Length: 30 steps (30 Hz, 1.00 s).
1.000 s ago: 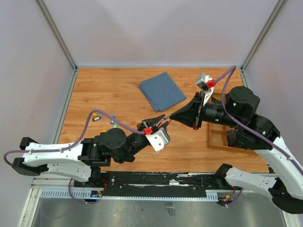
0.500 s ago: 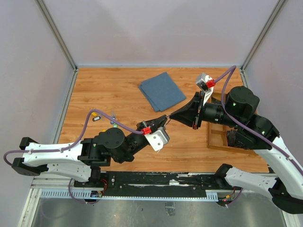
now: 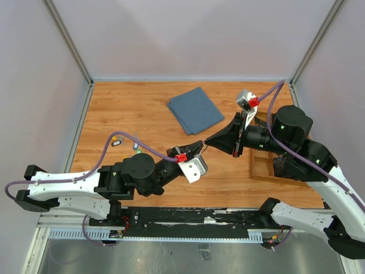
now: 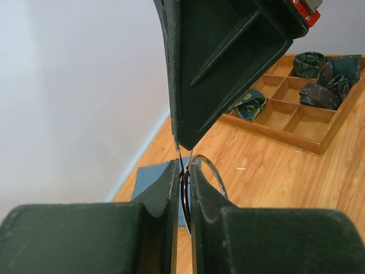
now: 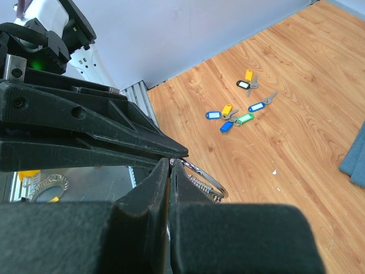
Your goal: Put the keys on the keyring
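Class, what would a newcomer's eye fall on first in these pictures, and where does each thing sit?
The left gripper and right gripper meet tip to tip in the centre, both pinching the thin silver keyring. The keys, with bright coloured tags, lie loose on the left; a blue cloth lies at the back.

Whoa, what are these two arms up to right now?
Both arms meet above the middle of the table. The left end effector and the right end effector are each pinched shut on the thin silver keyring. The tagged keys lie in a loose cluster on the robot's left side, none on the ring yet.
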Motion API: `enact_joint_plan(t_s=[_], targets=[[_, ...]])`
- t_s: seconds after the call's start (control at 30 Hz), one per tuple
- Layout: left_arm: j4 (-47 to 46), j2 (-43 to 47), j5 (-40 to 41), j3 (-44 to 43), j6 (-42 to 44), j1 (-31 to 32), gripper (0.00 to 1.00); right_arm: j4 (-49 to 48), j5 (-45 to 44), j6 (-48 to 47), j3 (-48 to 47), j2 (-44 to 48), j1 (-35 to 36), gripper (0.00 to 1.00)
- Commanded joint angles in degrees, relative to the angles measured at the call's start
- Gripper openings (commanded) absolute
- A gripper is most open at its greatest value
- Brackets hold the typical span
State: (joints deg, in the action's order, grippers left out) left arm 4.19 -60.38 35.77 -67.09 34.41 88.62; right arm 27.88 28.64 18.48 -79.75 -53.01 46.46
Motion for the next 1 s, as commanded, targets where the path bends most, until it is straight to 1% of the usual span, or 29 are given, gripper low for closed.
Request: enact_joint_plan(t_s=[0.0,0.47,0.97], targets=[[1.71,-0.7,-3.92,-1.4,-1.08,0.29,0.0,-3.1,-1.62,0.42,-0.28,0.34,0.35,0.0],[2.05,-1.89,-3.69,-1.39,-0.75,1.63,0.0,-3.13,-2.98,-0.27,-1.33,-1.14,0.32,0.0],[1.92,-2.02,-0.5,-1.25,0.02,1.57,0.01,-3.11,-3.69,-1.3,0.61,1.19,0.34,0.0]])
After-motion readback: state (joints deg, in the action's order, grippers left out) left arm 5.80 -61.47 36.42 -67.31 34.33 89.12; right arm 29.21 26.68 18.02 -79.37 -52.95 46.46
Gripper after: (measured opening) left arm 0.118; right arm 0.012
